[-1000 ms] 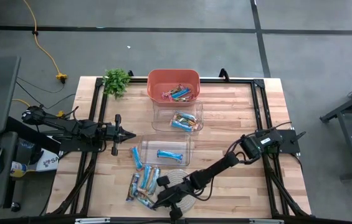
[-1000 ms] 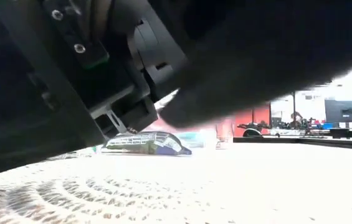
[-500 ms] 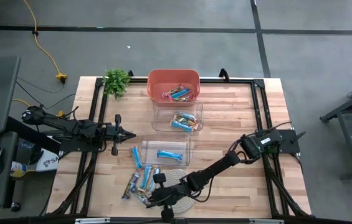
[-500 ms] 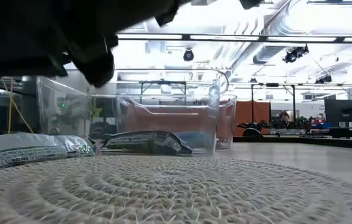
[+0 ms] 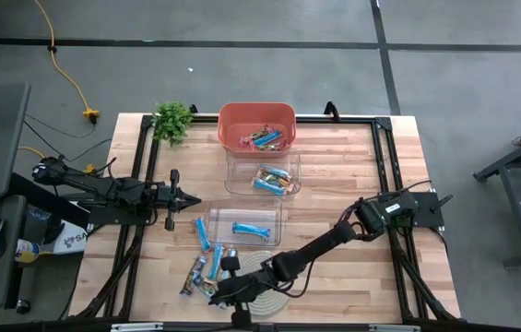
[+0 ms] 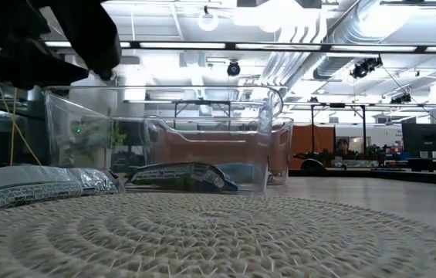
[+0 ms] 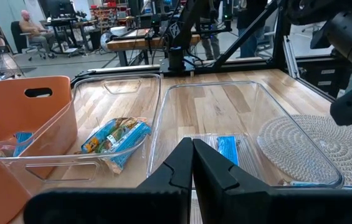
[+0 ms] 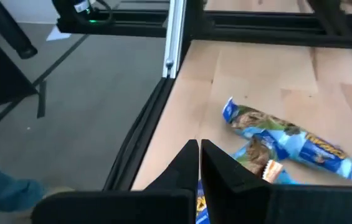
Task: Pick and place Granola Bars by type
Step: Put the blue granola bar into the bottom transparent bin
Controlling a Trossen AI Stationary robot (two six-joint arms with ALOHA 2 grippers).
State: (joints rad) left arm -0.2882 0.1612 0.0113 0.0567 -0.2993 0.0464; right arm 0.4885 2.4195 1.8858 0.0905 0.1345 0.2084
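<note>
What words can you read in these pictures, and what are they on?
No words can be read for sure.
White sheet under the left arm: dark print, too small to read.
Shiny light blue foil granola bar wrappers: yellow print, too blurred.
Grey-green bar wrapper beside the round woven rope coaster: tiny print, unreadable.

Overhead camera looks down at a slant on the whole table (image 5: 352,157). Low camera sits on the woven coaster (image 6: 225,232), facing level through clear bins (image 6: 202,139). Left wrist camera shares those bins; right wrist camera looks down at the table edge, close.
</note>
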